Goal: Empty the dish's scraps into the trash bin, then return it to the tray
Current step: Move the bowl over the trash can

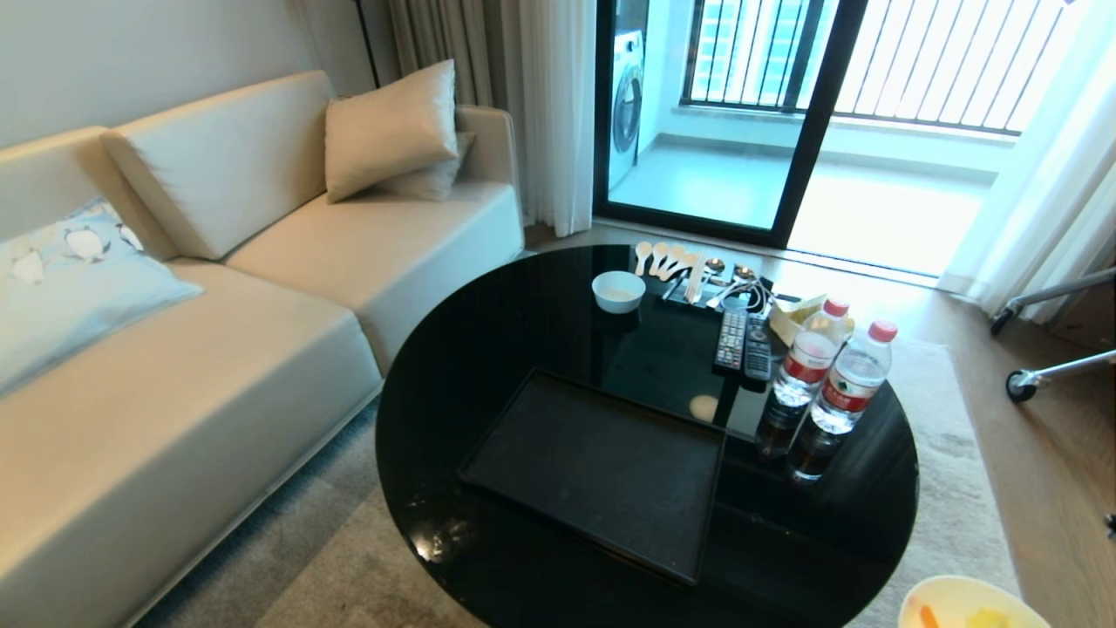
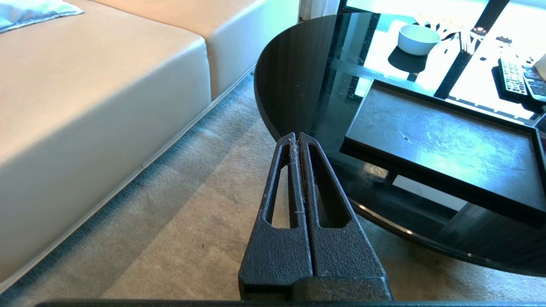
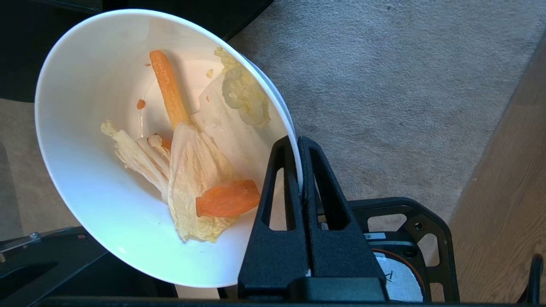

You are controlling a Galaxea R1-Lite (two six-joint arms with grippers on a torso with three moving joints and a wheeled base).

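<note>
I find the right gripper (image 3: 300, 164) clamped tight on the rim of the dish (image 3: 106, 179) — one finger inside the wall, one outside. The dish is off the table (image 1: 453, 366), over the carpet (image 3: 384, 85) past the table's near right edge, and tilted. The scraps (image 3: 200, 170) — pale leaf pieces and orange carrot bits — lie against its lower wall. The tray (image 1: 602, 471) sits on the table's near half, nothing on it. The left gripper (image 2: 297, 140) hangs beside the table's near left edge, fingers pressed together, holding nothing. I see no trash bin.
</note>
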